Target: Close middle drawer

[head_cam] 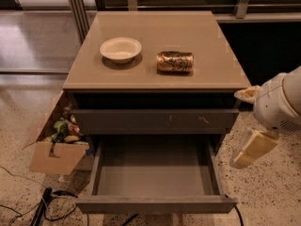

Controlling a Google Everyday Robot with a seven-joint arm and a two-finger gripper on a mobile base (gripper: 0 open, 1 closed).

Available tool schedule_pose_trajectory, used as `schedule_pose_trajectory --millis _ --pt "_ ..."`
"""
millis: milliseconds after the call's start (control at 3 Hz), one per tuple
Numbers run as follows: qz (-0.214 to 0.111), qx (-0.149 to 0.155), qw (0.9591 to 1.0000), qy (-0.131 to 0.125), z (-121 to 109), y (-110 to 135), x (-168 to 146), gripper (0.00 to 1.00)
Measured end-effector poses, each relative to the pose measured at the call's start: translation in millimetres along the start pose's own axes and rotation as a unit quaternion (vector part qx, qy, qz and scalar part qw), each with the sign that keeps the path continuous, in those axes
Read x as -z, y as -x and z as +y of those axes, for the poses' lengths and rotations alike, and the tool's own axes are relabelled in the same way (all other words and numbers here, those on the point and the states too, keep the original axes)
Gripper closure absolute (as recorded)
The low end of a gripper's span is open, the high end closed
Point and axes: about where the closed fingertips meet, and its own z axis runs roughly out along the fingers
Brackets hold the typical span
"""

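The middle drawer [155, 205] stands pulled far out toward the near side, under the table [207, 36], its smooth grey inside bare; above it a drawer front [141, 121] with small pale scuffs sits shut; the gripper [249, 121] hangs at the right edge, just beside the table's right near corner and apart from the open drawer; its jaws seem spread wide with nothing between them, though part of it is cut off by the edge; on the table a white bowl [121, 49] stands left of a gold can [175, 61] lying on its side; a cardboard box [51, 157] of odds and ends rests on the floor at the left, with cables [42, 210] near it
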Motion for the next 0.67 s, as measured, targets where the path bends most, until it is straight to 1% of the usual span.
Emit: schedule_pose_trajectory --millis 333,667 --pt "-0.04 0.01 0.9991 0.006 10 -12 -28 0.36" --pt "-0.072 0.021 0.997 0.023 18 -25 -49 0.59"
